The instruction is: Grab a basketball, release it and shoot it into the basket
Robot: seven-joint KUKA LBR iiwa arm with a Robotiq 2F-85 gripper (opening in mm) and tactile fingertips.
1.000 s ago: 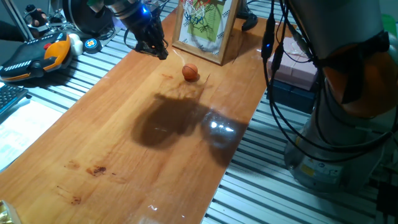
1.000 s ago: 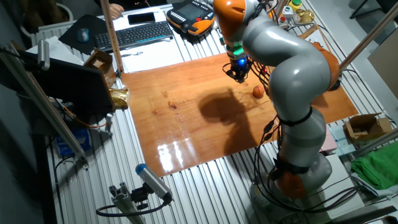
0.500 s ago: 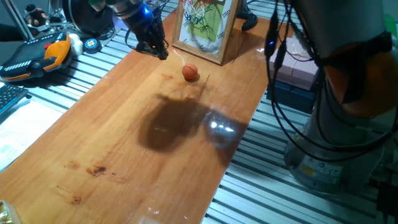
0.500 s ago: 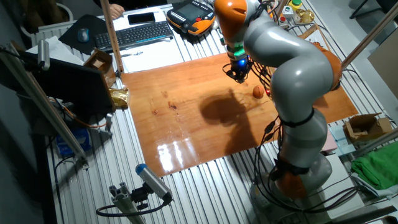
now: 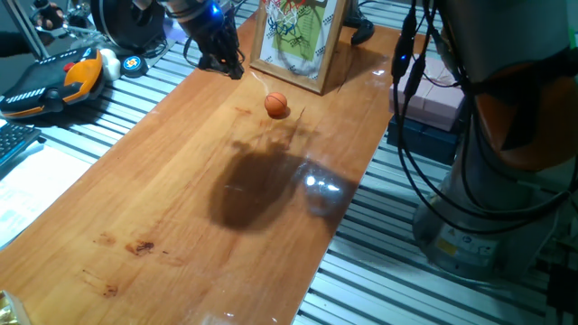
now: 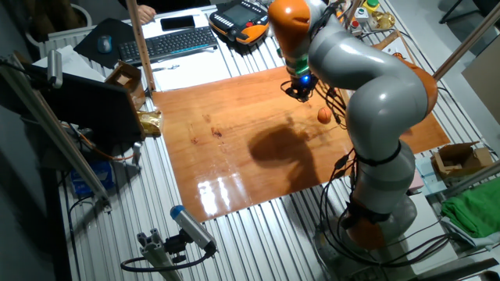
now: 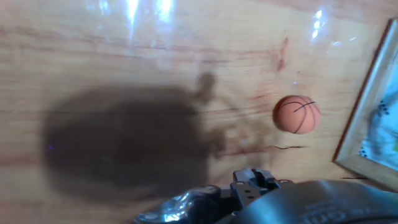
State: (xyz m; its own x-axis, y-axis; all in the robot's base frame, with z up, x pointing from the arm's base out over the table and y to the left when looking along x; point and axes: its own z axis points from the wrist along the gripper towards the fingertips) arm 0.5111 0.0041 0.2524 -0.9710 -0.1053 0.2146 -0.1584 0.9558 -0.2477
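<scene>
The basketball (image 5: 276,105) is a tiny orange ball lying on the wooden table just in front of the backboard; it also shows in the other fixed view (image 6: 323,115) and the hand view (image 7: 297,114). The basket's reddish rim and white net (image 5: 291,13) hang on the wooden-framed backboard (image 5: 307,79), whose frame edge shows in the hand view (image 7: 364,118). My gripper (image 5: 233,70) hangs above the table left of the ball and apart from it, also seen in the other fixed view (image 6: 301,94). Its fingers look closed together and hold nothing. The hand view shows the fingertips at the bottom.
An orange-and-black pendant (image 5: 54,83) and a keyboard (image 6: 173,43) lie on the slatted bench beside the wooden table (image 5: 181,226). Cables (image 5: 402,63) hang by the table's right edge near the arm's base (image 6: 375,211).
The gripper has hardly moved, but its shadow on the table has shifted. The ball has not moved.
</scene>
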